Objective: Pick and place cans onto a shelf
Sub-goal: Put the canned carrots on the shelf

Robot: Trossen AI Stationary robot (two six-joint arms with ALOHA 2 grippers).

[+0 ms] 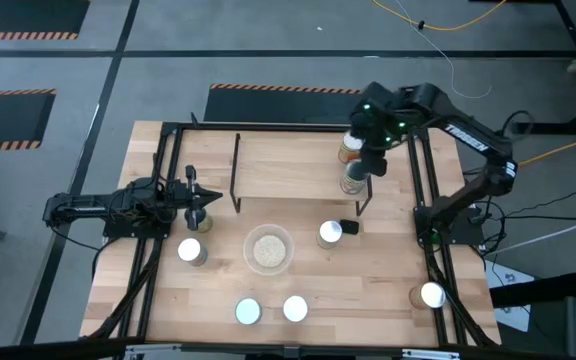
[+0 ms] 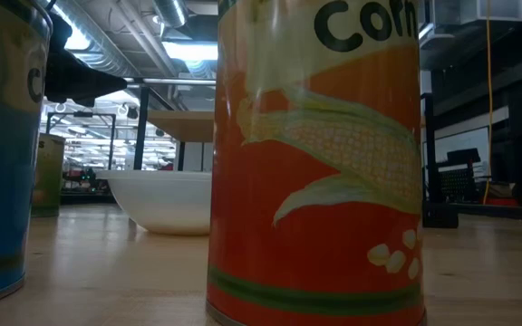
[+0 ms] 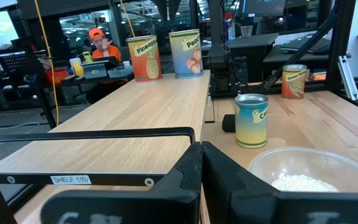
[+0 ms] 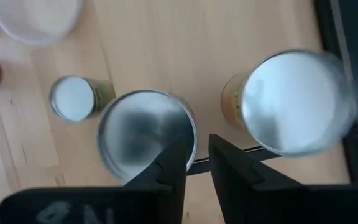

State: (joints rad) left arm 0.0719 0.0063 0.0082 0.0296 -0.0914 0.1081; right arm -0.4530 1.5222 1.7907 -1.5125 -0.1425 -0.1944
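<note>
Corn can point(image 2: 315, 163) cropped, hiding shelf point(image 2: 181, 125) partly

The shelf point(image 1: 288, 160) stands on the far half of the table point(image 1: 388, 290), and two cans point(image 1: 352, 148) point(image 1: 353, 180) sit one behind the other on its right end, the right gripper point(image 1: 373, 165) directly above them. On the table in front of the shelf, a bowl point(image 1: 269, 249) sits in the middle with two cans point(image 1: 191, 251) to its left, another can point(image 1: 330, 233) to its right touching a small black block point(image 1: 349, 227), two cans point(image 1: 248, 311) point(image 1: 295, 308) side by side nearer the front edge, and one can point(image 1: 430, 295) at the front right. The left gripper point(image 1: 200, 207) hangs at the shelf's left end, just behind the left cans.
</note>
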